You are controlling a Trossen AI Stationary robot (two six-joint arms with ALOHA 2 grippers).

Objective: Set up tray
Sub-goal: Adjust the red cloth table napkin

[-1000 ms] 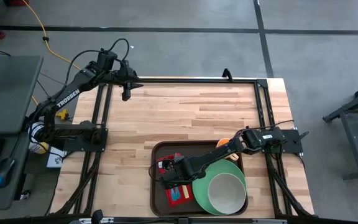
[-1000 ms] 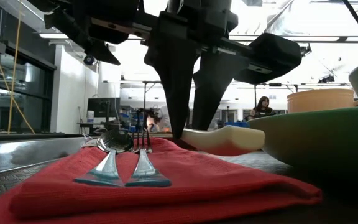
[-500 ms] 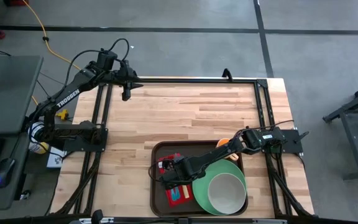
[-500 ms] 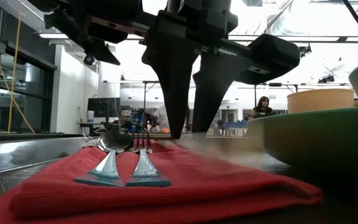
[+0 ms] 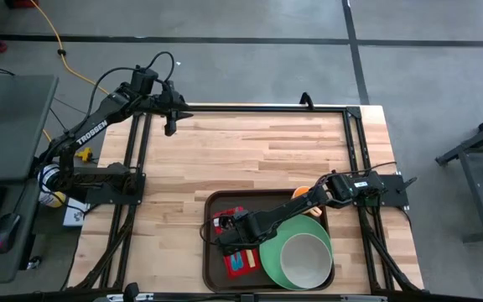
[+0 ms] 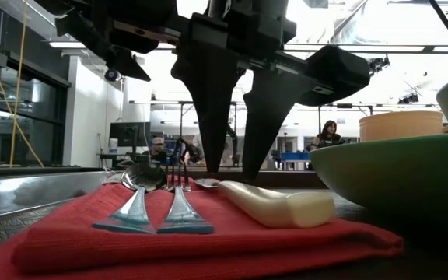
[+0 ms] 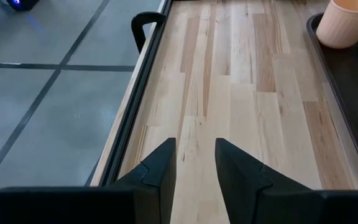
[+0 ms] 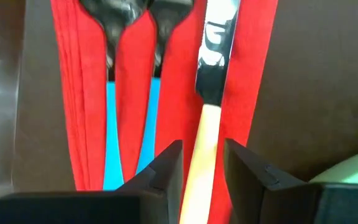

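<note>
Tray (image 5: 210, 252) sits at the bench's (image 5: 250, 159) near edge, right of centre, long side running along that edge. On it: a red napkin (image 5: 235, 247) at the left end, a green plate (image 5: 268, 258) with a pale bowl (image 5: 304, 256) filling the right half, a peach cup (image 5: 300, 194) at the far right corner. Right gripper (image 8: 201, 158) hangs over the napkin, reaching in from the bench's right edge; the arm crosses above the plate. Fingers slightly apart and holding nothing: the knife (image 6: 274, 206) lies flat on the napkin under them, its cream handle showing in the gap between the two fingers in the right wrist view, not pinched. In the low view the fingertips stand clear above the cloth, just behind the handle. Knife's long axis runs parallel to the spoon (image 6: 134, 198) and fork (image 6: 179, 204), which lie side by side on the same napkin, blue handles together; knife is the outermost of the three, on the plate side, close to the napkin's edge but on it. Handle end points toward the bench's near edge, blade away from it. Judgement: the cutlery set looks placed, so the move ahead is likely a straight lift away, and the fingers straddling the handle line means any sideways drift could nudge the knife off parallel. Left gripper (image 7: 194, 165) waits at the bench's far left corner, fingers a little apart, empty, well apart from the tray; right arm is by far the nearer.
</note>
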